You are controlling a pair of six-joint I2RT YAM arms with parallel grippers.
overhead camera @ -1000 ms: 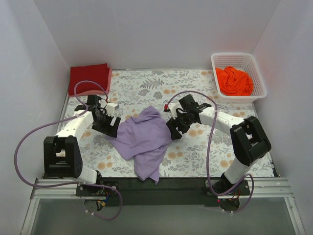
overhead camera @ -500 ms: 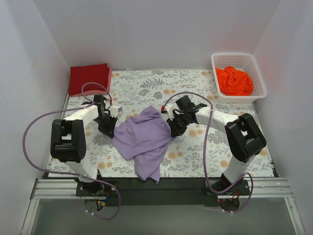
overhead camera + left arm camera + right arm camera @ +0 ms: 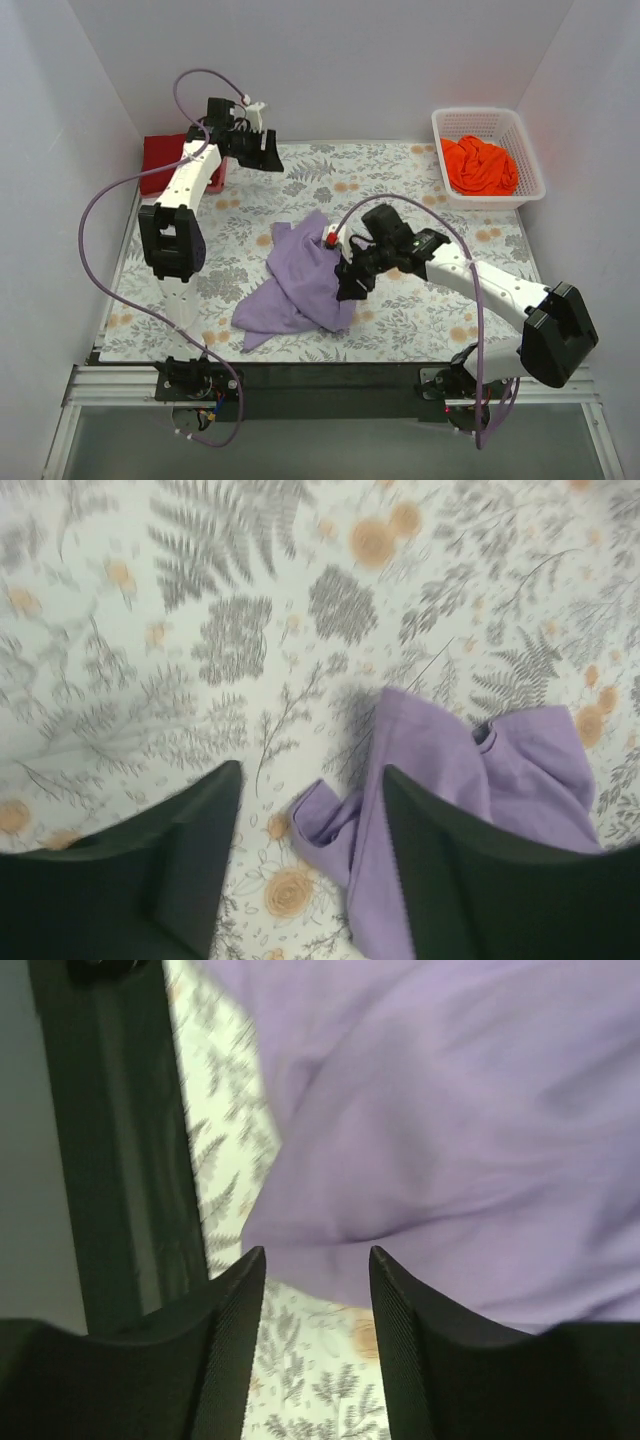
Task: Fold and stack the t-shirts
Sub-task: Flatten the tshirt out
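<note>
Right claw (image 3: 316,1255): fingers spread, nothing pinched between them. It is raised above the table at the right-hand border of the lavender t-shirt (image 3: 300,280), with a rounded fold of the cloth lying just beyond the fingertips. Whether the pads touch the cloth cannot be told.

Left claw (image 3: 310,775): fingers spread and empty. It is held high over the far left of the table (image 3: 240,210), well apart from the lavender shirt, which its wrist view shows below.

Progress, as judged: one of three shirts appears finished. The dark red t-shirt (image 3: 160,160) lies as a flat folded block in the far left corner, partly hidden by the left arm. The lavender shirt is rumpled in a loose heap at mid-table, neither spread nor squarely folded, so it is the piece in hand. The orange t-shirt (image 3: 478,165) lies bunched in the white basket (image 3: 530,150) at the far right, not yet started. Two folds and both stackings are left.

Edges and room: the lower corner of the lavender shirt lies near the dark front rail (image 3: 330,375). The right wrist view shows that rail just beside the cloth, so there is little margin for drawing it nearer. Bare patterned table lies open behind the shirt and on both sides of it, which gives room to spread it. The side walls stand close to the red shirt and to the basket.
</note>
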